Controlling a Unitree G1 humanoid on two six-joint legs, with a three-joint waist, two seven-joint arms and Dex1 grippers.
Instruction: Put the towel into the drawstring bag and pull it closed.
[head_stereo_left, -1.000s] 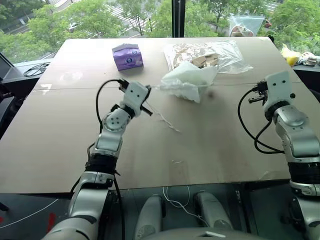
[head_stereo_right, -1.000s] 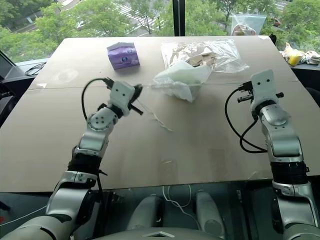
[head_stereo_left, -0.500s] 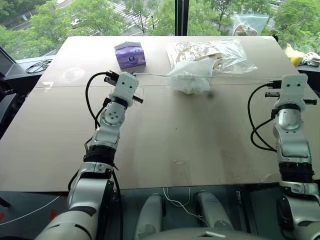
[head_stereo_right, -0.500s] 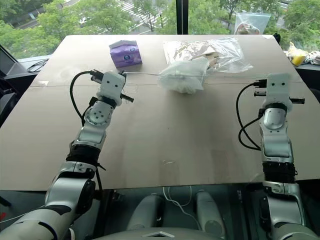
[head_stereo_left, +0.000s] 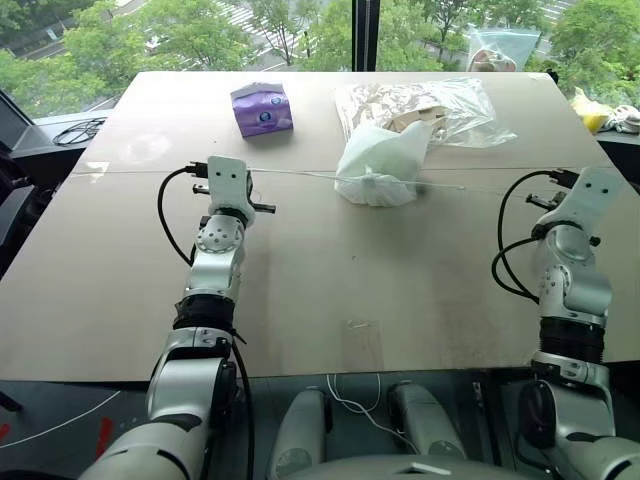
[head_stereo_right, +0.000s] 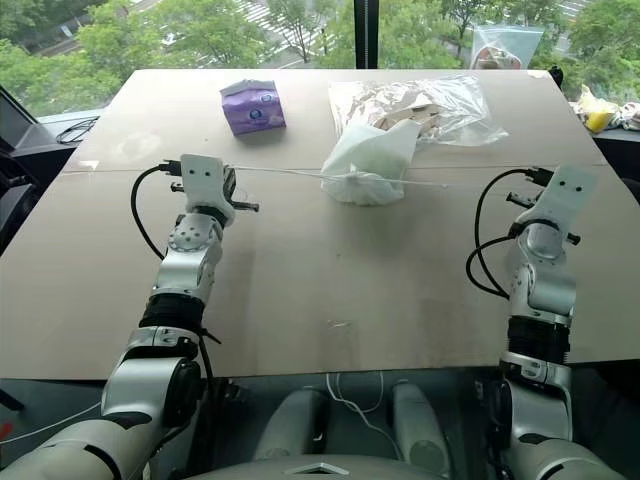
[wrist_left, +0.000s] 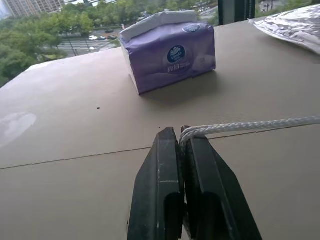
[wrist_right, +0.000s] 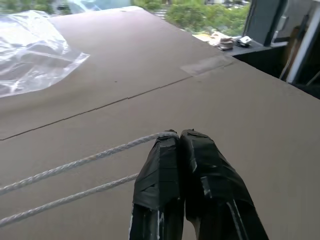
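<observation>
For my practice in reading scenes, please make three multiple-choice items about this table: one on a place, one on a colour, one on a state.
1. Where does the drawstring bag lie?
A. against the clear zip bag
B. on the tissue pack
C. at the table's near edge

2. What colour is the tissue pack?
A. yellow
B. purple
C. red

3. How do the left gripper jaws stand?
A. wide open
B. shut on nothing
C. shut on the cord

Answers: 1 A, the bag rests at the zip bag's front edge. 2 B, its wrapper is purple. 3 C, the cord runs out from between the closed jaws.
</observation>
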